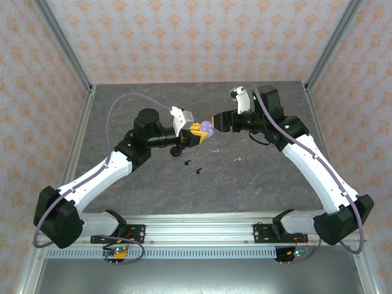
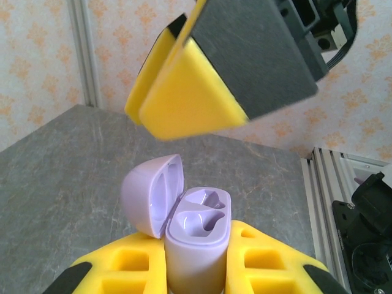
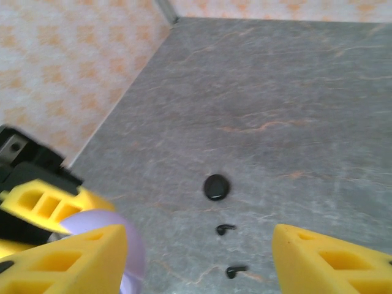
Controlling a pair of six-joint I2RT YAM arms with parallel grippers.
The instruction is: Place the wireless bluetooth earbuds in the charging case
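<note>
Top external: fixed high above and behind the 2 arm bases, tilted down toward the far wall, taking in the whole table point(image 1: 245, 184) from a distance.
Left wrist: very near, looking out between the left gripper's fingers point(image 2: 122, 269), past the open lavender case point(image 2: 195, 242), toward the right wall.
Right wrist: near, angled down between the right gripper's fingers point(image 3: 331, 257), facing the left wall.
Shared: all 3 views catch the lavender case; top external and right wrist both see the 2 black earbuds point(image 3: 225, 229).

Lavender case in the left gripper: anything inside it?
No. The lid is open and both wells of the case are empty. Its lower body is hidden between the yellow fingers.
</note>
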